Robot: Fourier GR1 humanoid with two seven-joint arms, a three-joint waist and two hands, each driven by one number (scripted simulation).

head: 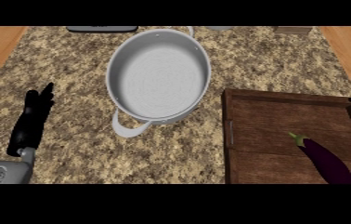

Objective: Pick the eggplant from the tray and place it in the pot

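A round silver metal pot [159, 76] stands on the speckled brown granite worktop [75, 69], empty inside, with a looped handle [127, 126] on its near side. To the right of the pot and nearer the robot, just beside its rim, lies a brown wooden tray [274, 121] with a raised edge. The dark purple eggplant [326, 161] lies on the tray's near right part, well apart from the pot, its green stem end turned toward the pot (the far end runs out of view). The black left hand [31, 121] rests left of the pot, apart from it, its fingers [42, 97] straight and released, holding nothing. Beyond the pot, a flat dark grey object [103, 29] sits at the worktop's far edge.
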